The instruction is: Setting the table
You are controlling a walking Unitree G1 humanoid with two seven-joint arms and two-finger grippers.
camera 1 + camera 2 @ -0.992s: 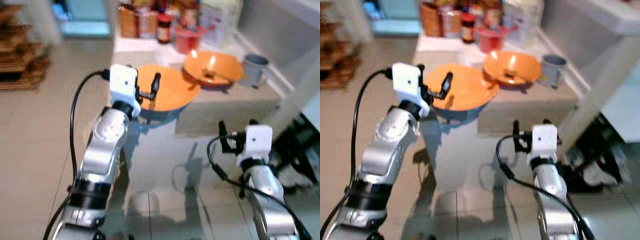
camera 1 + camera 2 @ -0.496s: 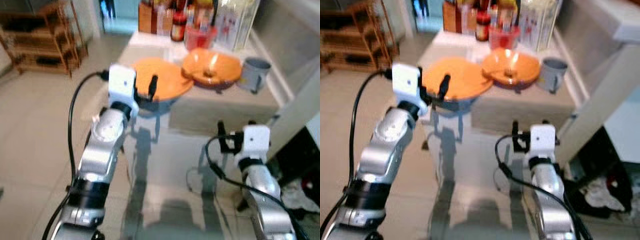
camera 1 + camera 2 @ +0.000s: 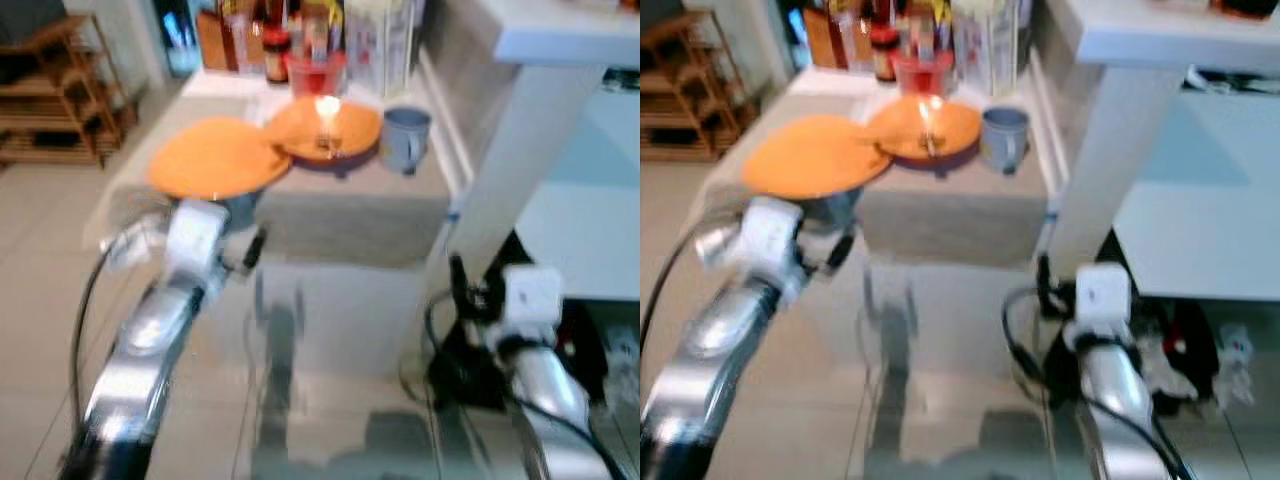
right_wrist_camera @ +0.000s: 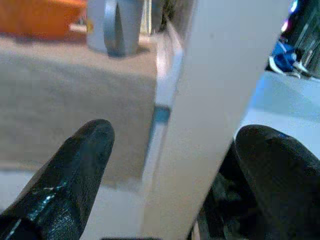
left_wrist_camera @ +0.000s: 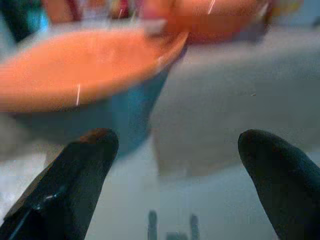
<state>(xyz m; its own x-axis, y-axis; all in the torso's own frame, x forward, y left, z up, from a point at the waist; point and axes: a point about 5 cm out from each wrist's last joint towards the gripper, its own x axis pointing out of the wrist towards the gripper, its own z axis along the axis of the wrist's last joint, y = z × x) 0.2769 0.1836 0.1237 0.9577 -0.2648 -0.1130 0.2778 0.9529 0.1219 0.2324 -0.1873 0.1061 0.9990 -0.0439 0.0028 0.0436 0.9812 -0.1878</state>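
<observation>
A flat orange plate [image 3: 218, 157] rests on a blue bowl [image 5: 125, 115] at the near left corner of the grey mat [image 3: 345, 215]. Behind it stand an orange bowl [image 3: 322, 128] and a grey mug [image 3: 405, 137]. My left gripper [image 3: 235, 242] is open, just short of the blue bowl and lower than the plate; in the left wrist view its fingertips [image 5: 90, 150] frame the bowl and the mat's edge. My right gripper [image 3: 480, 285] is open and holds nothing, low beside the white post [image 3: 520, 150]. The right wrist view looks past that post [image 4: 210, 100] to the mug [image 4: 117, 25].
Bottles, jars and a red cup [image 3: 315, 72] crowd the back of the table. The arms cast shadows on the table's white front. A wooden shelf [image 3: 60, 90] stands at the left. Dark clutter [image 3: 1185, 345] lies under a pale blue top [image 3: 580, 220] on the right.
The view has swung to the right and is blurred. My left gripper, which overlapped the orange plate before, now sits lower and nearer than it. The right gripper is now beside the white post.
</observation>
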